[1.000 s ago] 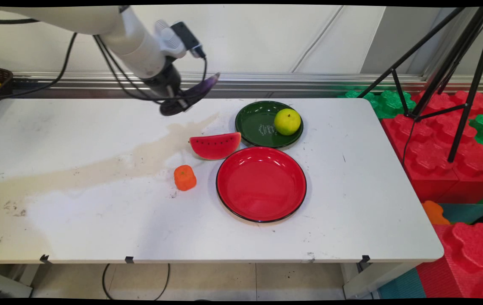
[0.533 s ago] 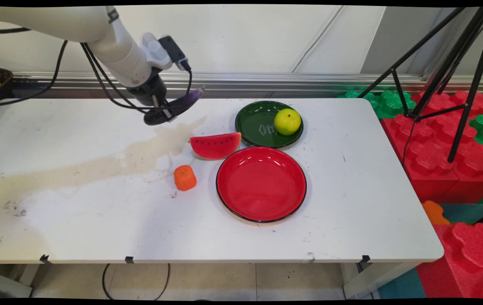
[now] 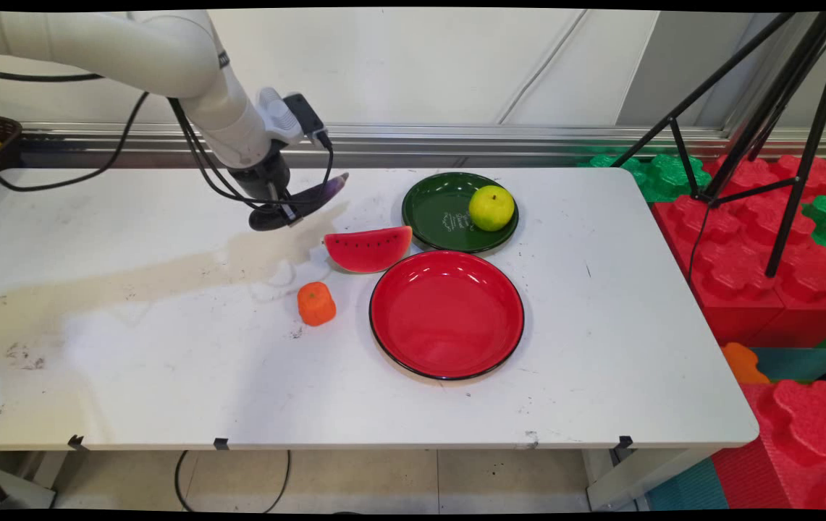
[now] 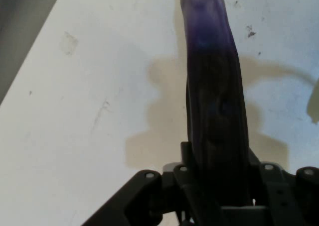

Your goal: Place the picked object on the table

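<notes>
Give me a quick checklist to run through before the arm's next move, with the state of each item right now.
1. Grip: gripper shut on the purple eggplant: ok.
2. Eggplant seated between the fingers, running straight out from them in the hand view: ok.
3. Eggplant clear of the white table, its shadow below it: ok.
4. Red plate empty: ok.
5. Green plate free: not ok, a green apple sits in it.
6. Watermelon slice and orange piece apart from the gripper: ok.
</notes>
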Controlling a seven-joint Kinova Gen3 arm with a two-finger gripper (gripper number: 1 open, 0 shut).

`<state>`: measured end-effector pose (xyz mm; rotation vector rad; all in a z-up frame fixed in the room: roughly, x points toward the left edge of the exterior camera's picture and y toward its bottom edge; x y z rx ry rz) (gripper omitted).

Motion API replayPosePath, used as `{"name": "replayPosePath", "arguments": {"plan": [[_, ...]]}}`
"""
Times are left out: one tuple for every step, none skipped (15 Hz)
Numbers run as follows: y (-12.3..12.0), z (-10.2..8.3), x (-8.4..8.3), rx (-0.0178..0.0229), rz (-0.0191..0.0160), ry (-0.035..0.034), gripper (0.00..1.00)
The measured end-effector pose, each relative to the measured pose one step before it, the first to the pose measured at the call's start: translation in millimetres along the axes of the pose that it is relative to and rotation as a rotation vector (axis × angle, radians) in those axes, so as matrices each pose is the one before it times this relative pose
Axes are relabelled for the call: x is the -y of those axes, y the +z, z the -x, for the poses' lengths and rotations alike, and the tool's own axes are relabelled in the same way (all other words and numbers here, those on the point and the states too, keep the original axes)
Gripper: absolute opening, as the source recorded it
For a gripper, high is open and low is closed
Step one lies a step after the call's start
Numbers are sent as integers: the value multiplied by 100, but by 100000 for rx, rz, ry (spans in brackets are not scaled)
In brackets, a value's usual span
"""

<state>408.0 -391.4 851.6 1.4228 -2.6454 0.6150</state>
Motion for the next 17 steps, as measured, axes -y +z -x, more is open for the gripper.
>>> {"name": "replayPosePath", "arguments": {"plan": [[423, -99, 74, 372, 197, 272, 0], [627, -109, 133, 561, 297, 482, 0], [375, -58, 85, 316, 192, 291, 0], [563, -104, 122, 460, 376, 491, 0], [607, -125, 128, 426, 486, 582, 0], [564, -130, 116, 363, 542, 633, 0], [440, -85, 102, 256, 548, 593, 0], [463, -71, 113, 284, 621, 692, 0], [416, -80, 102, 249, 608, 669, 0], [307, -42, 80, 213, 524, 545, 0], [319, -28, 81, 224, 624, 634, 0], [254, -6, 67, 196, 626, 591, 100], [160, 3, 45, 112, 520, 536, 100], [98, -13, 27, 71, 337, 359, 100], [76, 17, 42, 16, 423, 555, 100], [12, 46, 53, -28, 421, 712, 100], [-65, 25, 47, -115, 384, 866, 100]]}}
